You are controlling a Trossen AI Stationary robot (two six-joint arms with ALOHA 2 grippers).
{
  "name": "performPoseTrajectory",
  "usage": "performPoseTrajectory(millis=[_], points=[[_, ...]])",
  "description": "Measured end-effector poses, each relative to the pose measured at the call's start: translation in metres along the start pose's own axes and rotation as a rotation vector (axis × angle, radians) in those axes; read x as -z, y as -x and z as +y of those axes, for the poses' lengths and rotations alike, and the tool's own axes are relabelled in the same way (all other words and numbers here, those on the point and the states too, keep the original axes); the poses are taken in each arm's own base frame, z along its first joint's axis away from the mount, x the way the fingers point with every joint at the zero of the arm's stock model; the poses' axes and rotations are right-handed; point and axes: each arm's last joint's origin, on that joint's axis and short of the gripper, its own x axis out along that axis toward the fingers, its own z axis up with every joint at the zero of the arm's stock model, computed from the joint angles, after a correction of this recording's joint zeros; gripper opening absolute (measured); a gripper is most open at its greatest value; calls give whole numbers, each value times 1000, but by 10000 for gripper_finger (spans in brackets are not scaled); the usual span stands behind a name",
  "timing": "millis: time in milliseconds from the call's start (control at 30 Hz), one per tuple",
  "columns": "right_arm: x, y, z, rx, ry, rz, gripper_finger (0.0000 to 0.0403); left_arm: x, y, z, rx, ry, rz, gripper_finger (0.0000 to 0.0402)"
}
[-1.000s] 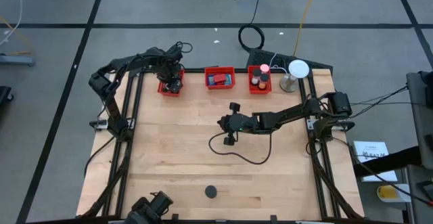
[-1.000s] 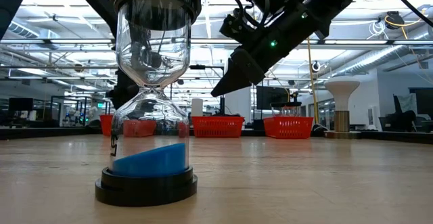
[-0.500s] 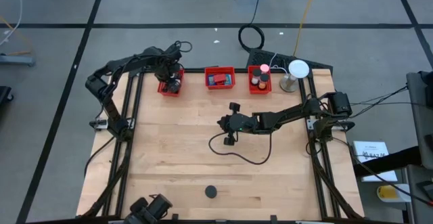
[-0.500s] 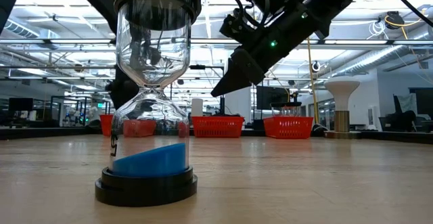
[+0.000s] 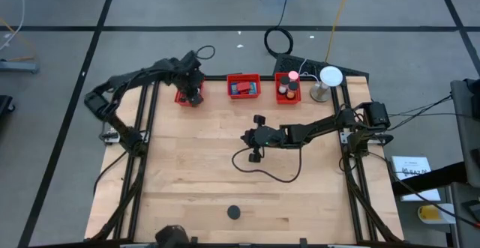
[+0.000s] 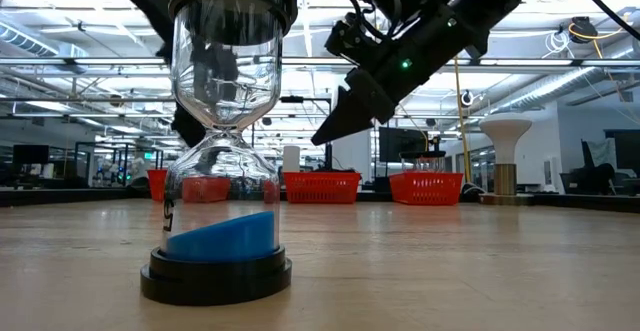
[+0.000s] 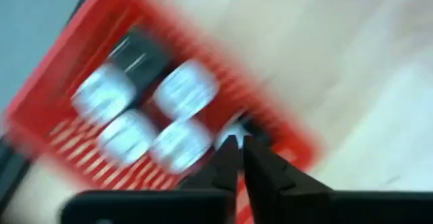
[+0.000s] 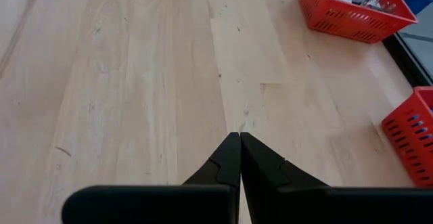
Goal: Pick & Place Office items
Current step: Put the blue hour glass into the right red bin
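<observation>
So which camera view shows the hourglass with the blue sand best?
The low view shows it best: the hourglass stands close to the lens, with blue sand in its lower bulb and a black base. The high view shows only its dark round top near the table's front edge. Neither wrist view shows it.

The high view looks straight down on the whole worktop (image 5: 195, 173) and both arms. The low view sits at worktop level, very near an hourglass (image 6: 222, 136), facing the red bins (image 6: 322, 186) far behind. Each wrist view looks forward past its own jaws; both take in the same red bin (image 7: 81, 68), close ahead of the left jaws and far beyond the right.
</observation>
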Motion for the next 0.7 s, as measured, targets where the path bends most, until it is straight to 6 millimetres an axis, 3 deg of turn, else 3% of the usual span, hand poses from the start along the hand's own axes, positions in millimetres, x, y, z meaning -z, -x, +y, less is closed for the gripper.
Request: performPoseTrajectory(millis=[67,267,467,700], points=[[2,0,0,-1,-4,1,0,7,2,-9,43,-13,-120,8],[20,-1,-1,5,-20,-5,0,41,3,-56,142,-57,-523,12],[26,1,-2,9,-60,4,0,86,-17,-112,338,-191,-859,8],[26,29,8,-1,-139,-33,0,130,-40,-161,561,-244,-926,19]])
